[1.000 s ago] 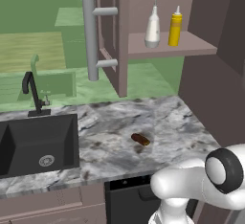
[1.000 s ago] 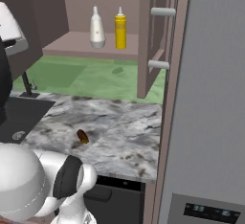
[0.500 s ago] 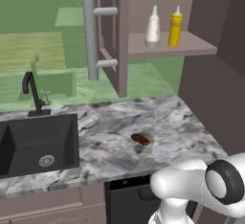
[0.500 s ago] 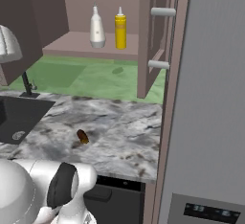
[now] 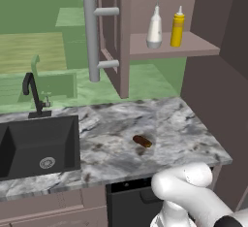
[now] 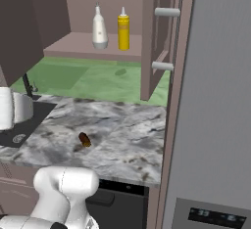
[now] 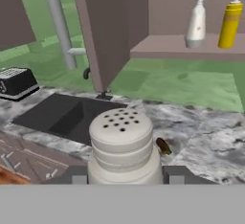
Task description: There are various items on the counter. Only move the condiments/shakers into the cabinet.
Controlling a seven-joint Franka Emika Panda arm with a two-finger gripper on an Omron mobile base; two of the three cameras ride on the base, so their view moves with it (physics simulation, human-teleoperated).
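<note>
Shaker (image 7: 122, 144) apparently in claw (image 7: 125, 175)

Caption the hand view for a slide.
Gripper shut on the shaker, facing the cabinet shelf holding white bottle and yellow bottle.

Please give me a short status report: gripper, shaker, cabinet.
Gripper shut on shaker. White bottle and yellow bottle on cabinet shelf. Door open, path looks free.

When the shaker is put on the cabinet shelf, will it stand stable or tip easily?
The shaker looks squat, with a wide ribbed body, so it probably stands steadily. It seems rigid, unlikely to deform between the fingers. Laid sideways, its round form would likely roll.
</note>
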